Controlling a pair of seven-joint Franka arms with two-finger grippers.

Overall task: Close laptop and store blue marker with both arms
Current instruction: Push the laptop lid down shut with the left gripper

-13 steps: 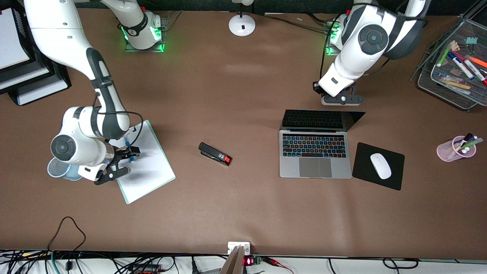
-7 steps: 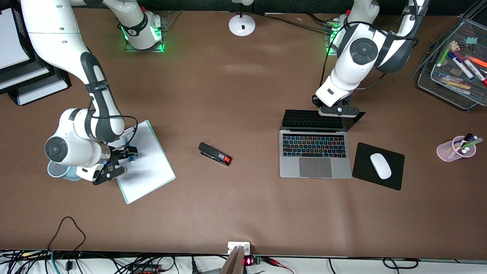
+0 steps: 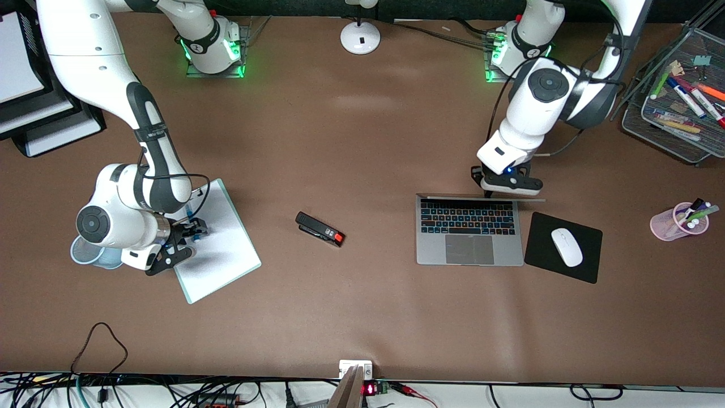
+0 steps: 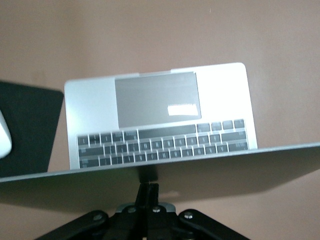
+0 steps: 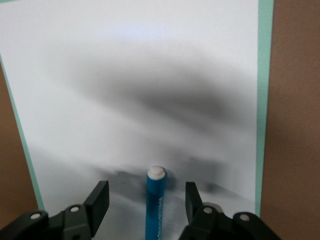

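The silver-grey laptop [image 3: 470, 249] is open, with its lid [image 3: 481, 196] pushed up to about upright, so the front view shows only the lid's thin edge. My left gripper [image 3: 507, 182] is shut, and its fingertips [image 4: 148, 192] press on the back of the lid [image 4: 160, 172]. The keyboard [image 4: 160, 145] shows past the lid's edge. The blue marker [image 5: 156, 200] lies on a white pad [image 3: 221, 249] toward the right arm's end. My right gripper [image 3: 190, 228] is low over the marker and open, with one finger on each side of it [image 5: 147, 192].
A black stapler [image 3: 320, 229] lies mid-table. A white mouse [image 3: 567, 247] sits on a black mouse pad [image 3: 544, 255] beside the laptop. There are also a pink cup of markers [image 3: 668, 226], a mesh tray [image 3: 668, 133], a blue cup [image 3: 85, 255] beside the right gripper, and a lamp base [image 3: 360, 37].
My left gripper moved toward the front camera and pushed the lid from leaning back to about upright. My right gripper shifted slightly over the marker and stayed open.
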